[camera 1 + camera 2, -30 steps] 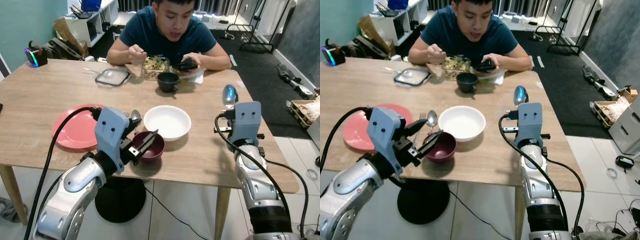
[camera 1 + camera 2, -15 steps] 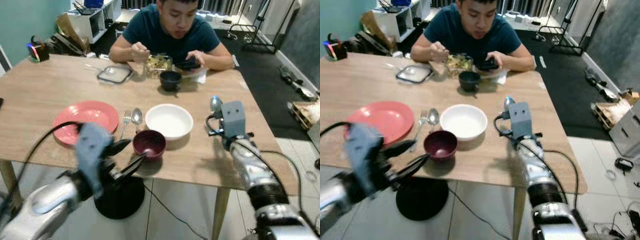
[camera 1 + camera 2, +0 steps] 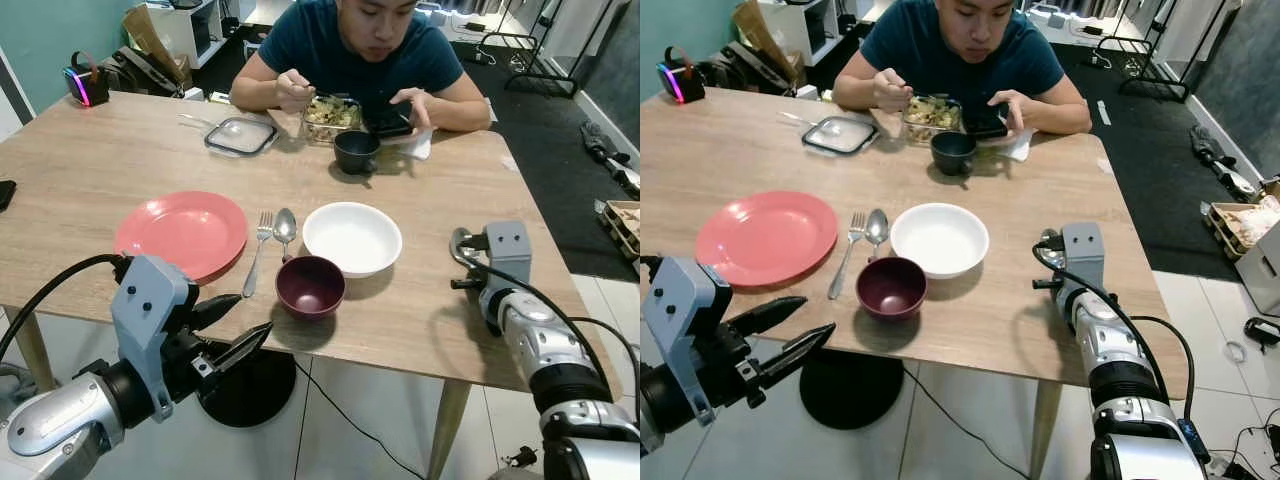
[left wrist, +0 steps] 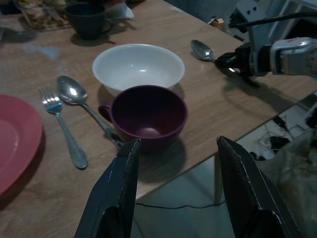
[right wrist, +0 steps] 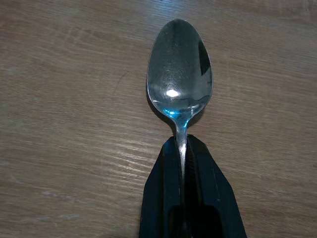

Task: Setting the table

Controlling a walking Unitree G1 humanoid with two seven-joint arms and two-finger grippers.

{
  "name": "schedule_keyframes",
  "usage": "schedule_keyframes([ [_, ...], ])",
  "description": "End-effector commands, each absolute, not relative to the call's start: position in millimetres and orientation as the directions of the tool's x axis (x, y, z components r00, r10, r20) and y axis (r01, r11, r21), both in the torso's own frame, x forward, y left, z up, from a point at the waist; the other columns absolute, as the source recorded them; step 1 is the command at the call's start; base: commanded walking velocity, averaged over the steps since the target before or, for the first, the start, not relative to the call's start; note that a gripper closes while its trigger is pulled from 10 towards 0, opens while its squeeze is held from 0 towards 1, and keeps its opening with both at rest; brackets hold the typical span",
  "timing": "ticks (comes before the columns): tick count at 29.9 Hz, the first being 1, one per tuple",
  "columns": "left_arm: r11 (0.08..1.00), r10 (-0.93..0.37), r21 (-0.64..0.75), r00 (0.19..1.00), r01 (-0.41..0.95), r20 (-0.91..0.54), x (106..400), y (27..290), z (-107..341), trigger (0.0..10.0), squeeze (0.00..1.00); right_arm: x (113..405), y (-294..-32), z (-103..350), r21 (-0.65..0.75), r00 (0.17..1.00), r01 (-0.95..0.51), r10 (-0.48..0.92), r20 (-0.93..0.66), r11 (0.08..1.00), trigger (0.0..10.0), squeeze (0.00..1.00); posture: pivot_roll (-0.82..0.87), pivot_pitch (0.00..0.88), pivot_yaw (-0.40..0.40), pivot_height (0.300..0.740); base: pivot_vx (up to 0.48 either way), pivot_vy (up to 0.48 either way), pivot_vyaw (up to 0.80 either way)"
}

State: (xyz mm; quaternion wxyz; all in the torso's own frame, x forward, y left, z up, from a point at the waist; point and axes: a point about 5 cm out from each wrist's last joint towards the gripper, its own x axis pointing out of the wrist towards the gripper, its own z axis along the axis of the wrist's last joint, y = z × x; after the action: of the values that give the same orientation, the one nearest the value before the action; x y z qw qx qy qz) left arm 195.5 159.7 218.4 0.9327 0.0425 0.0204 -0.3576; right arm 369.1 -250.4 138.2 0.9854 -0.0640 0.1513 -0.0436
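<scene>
My black-fingered right hand (image 5: 183, 163) pinches a shiny silver spoon (image 5: 180, 69) over the pale wood-grain bench (image 3: 90, 190). Ahead sit a coral-pink plate (image 3: 180, 232), a maroon cup (image 3: 310, 285) and a white bowl (image 3: 352, 237).

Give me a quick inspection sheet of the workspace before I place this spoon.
Surface: wooden table.
Job's things: pink plate; fork and spoon beside it; maroon cup touching white bowl.
Clutter: person's food container, black cup, lid.
Grippers: left claw open, off the near edge; right claw shut on second spoon, low over table.
Cables: on both arms.
Surroundings: person eating opposite.
</scene>
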Motion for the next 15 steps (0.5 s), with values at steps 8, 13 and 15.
schedule_keyframes([
  [8,0.736,-0.670,0.055,0.737,0.675,-0.088,193.0,159.9,219.9,10.0,0.00,366.4,-258.5,136.1,-0.098,0.953,0.091,-0.115,-0.281,0.991,10.0,1.00,0.17,0.067,0.066,0.740,0.000,0.000,0.00],
  [13,0.740,-0.667,0.045,0.741,0.671,-0.080,195.6,158.0,219.2,10.0,0.00,371.0,-255.5,158.8,0.025,0.986,0.086,-0.082,-0.146,0.996,10.0,0.99,0.17,0.058,0.063,0.740,0.000,0.000,0.00],
  [15,0.741,-0.666,0.044,0.742,0.670,-0.075,196.7,157.4,219.5,10.0,0.00,370.8,-254.7,170.6,0.087,0.995,0.075,-0.069,-0.069,0.993,10.0,0.00,0.16,0.053,0.063,0.740,0.000,0.000,0.00],
])
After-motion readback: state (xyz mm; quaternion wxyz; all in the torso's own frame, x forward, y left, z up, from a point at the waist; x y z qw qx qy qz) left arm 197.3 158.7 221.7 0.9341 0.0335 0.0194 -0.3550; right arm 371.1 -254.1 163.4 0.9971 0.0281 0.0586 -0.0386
